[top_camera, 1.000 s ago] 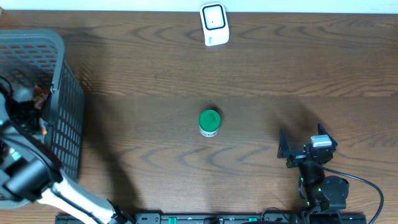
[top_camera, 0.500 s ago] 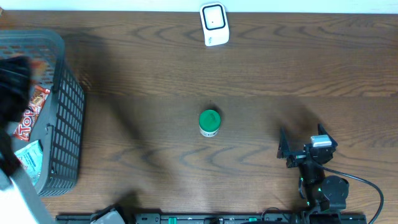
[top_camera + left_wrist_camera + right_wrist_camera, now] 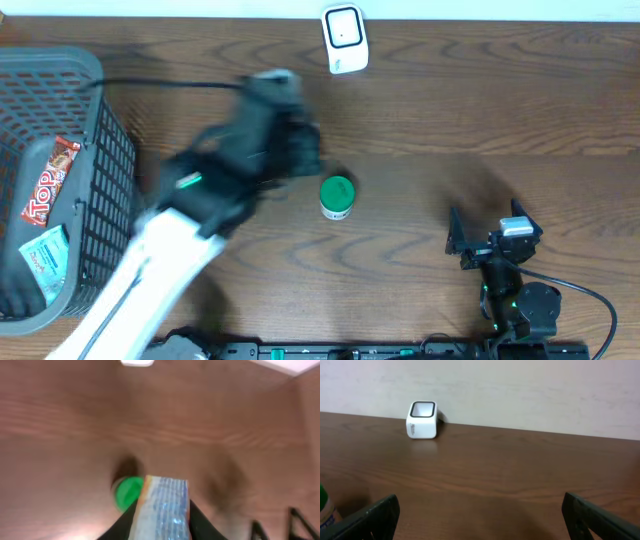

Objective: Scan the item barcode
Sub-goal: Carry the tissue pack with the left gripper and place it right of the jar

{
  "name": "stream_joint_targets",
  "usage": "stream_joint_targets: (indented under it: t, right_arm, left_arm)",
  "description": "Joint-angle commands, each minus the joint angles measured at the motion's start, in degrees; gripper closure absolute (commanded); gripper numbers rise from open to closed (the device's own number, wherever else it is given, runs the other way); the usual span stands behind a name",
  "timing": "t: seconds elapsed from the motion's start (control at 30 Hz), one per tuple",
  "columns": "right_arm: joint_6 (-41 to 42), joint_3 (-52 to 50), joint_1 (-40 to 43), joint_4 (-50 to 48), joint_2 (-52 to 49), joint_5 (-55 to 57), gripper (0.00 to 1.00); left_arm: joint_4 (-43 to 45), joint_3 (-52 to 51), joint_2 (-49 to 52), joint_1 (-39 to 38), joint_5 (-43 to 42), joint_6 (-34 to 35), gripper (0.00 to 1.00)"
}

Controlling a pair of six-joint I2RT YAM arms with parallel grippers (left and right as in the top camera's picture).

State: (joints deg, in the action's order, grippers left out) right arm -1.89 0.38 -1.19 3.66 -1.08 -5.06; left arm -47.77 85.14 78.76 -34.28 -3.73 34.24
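Overhead, the left arm (image 3: 215, 190) is a blurred streak reaching from the near left toward the middle of the brown wooden table (image 3: 500, 110), its dark head just beside a green-lidded round container (image 3: 337, 195). The white box-shaped barcode scanner (image 3: 343, 38) stands at the far edge, a grey plastic mesh basket (image 3: 100, 150) sits at the left, and the right gripper (image 3: 483, 228) rests near right, jaws spread wide and empty. The left wrist view shows the left gripper (image 3: 161, 529) with jaws clenched on the lower end of a blue-and-white foil packet (image 3: 164, 502), held above the table, the green lid just left of it. The right wrist view shows the scanner's dark window on its upper face, well apart. The thin packet could flop or slip in so narrow a grip. Its barcode, which I cannot make out, might face away from the window, and the arm could knock the container.
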Motion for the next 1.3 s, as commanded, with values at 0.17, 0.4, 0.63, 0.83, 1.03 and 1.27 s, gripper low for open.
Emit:
stream_joint_targets:
  t: [0.17, 0.4, 0.63, 0.83, 1.03, 1.27]
  right_arm:
    - [0.79, -0.07, 0.35, 0.24, 0.07, 0.26, 0.01]
    - [0.79, -0.07, 0.35, 0.24, 0.07, 0.26, 0.01]
    - [0.79, -0.07, 0.35, 0.24, 0.07, 0.26, 0.01]
    - [0.79, -0.07, 0.35, 0.24, 0.07, 0.26, 0.01]
    - [0.79, -0.07, 0.35, 0.24, 0.04, 0.26, 0.01]
    - [0.79, -0.07, 0.35, 0.24, 0.07, 0.26, 0.01]
  left_arm:
    - [20.24, -0.33, 20.81, -5.33, -13.66, -1.01, 0.74]
    - [27.89, -0.33, 32.13, -5.33, -25.42, -1.07, 0.74]
    - [30.75, -0.33, 40.83, -5.35, -30.18, -0.98, 0.74]
    - [31.01, -0.33, 42.97, -5.44, -30.82, -0.57, 0.63]
    - [31.63, -0.33, 42.97, -5.44, -30.80, -0.57, 0.34]
    - [31.58, -0.31, 42.97, -3.78, -30.14, -0.98, 0.18]
